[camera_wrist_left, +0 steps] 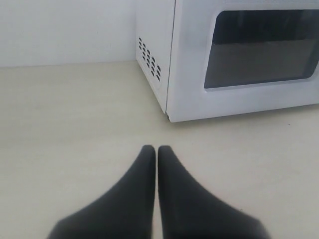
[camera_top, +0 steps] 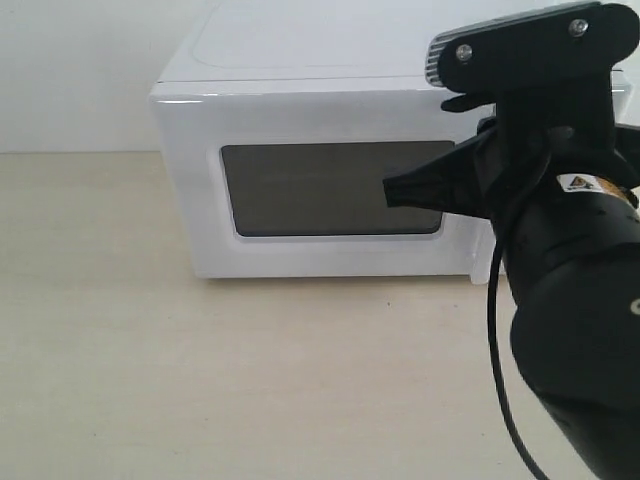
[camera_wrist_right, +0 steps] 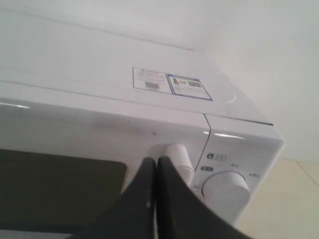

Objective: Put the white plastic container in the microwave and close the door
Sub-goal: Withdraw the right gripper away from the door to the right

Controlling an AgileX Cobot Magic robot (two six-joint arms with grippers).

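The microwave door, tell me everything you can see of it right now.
The door is glossy white, plastic-looking, with a dark rectangular window with rounded corners. It is shut, flush with the microwave front, and upright. A white bar handle stands at its right edge, beside the dial. The right gripper, jaws shut, points at the door next to the handle; whether it touches cannot be told. Nothing inside shows through the window.

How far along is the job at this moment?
The door is shut. The white plastic container shows in no view; whether it sits inside the microwave cannot be told. In hand: the right gripper, shut, points at the door beside the handle; the left gripper is shut over the table. What is left depends on that.
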